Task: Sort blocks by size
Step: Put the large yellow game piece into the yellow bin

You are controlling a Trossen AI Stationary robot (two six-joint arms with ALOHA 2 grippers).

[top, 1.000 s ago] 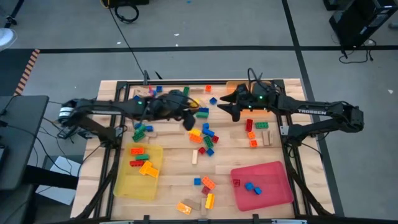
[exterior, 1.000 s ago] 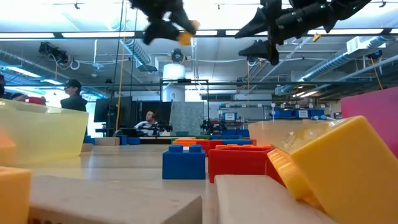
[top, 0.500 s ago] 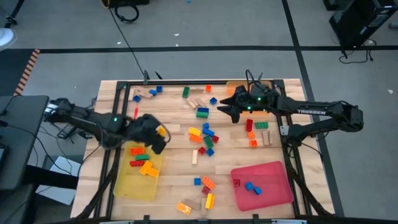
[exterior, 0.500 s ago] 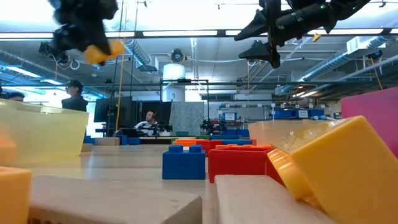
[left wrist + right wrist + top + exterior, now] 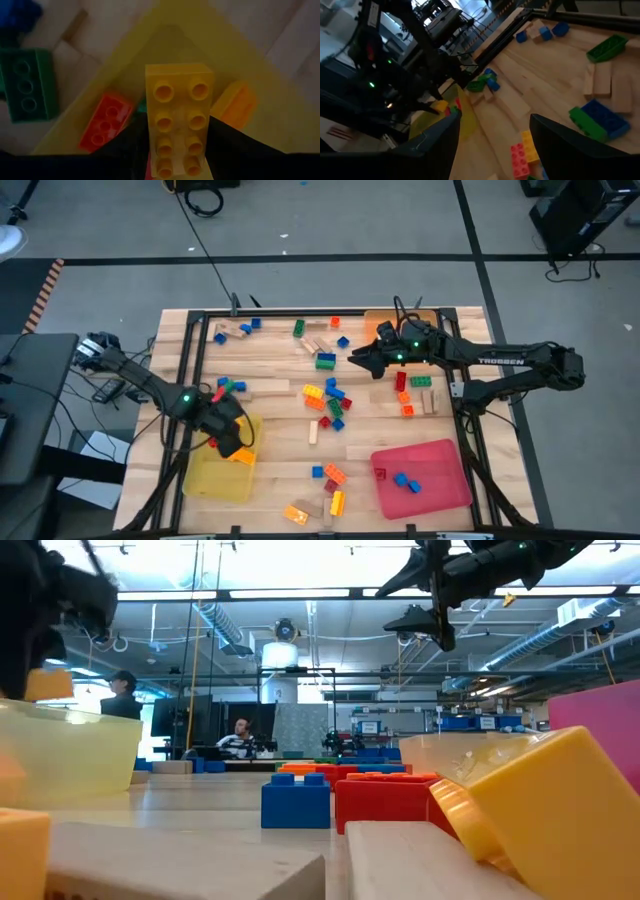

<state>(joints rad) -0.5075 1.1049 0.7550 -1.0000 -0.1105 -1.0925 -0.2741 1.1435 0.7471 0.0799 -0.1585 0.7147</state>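
Observation:
My left gripper point(image 5: 228, 436) hangs over the yellow tray point(image 5: 215, 478) at the table's near left, pointing steeply down and shut on a yellow two-by-four brick point(image 5: 179, 112). A red brick point(image 5: 104, 128) and an orange brick point(image 5: 235, 102) lie flat in the tray under it. My right gripper point(image 5: 352, 357) hovers open and nearly level over the far middle, above a blue-and-green brick point(image 5: 600, 120), with nothing between its fingers. Loose blocks point(image 5: 330, 400) lie flat in the table's middle. My left gripper pinches the yellow brick's two long sides point(image 5: 150, 150) between its two fingers, at one end of the brick. The fingers come from above and lie along the brick. The free end sticks out past the fingertips, clear above the tray.
A red tray point(image 5: 445, 455) with two blue bricks stands at the near right, and an orange tray point(image 5: 380, 318) at the far edge by the right arm. Tan wooden pieces point(image 5: 262, 390) and more blocks point(image 5: 325, 490) are scattered about. A green brick point(image 5: 27, 82) lies beside the yellow tray.
My left gripper has carried the yellow brick from the table's far middle toward the left and near edges. It has sunk over the yellow tray and tipped from slanting to pointing steeply down. My right gripper has rolled a little in place.

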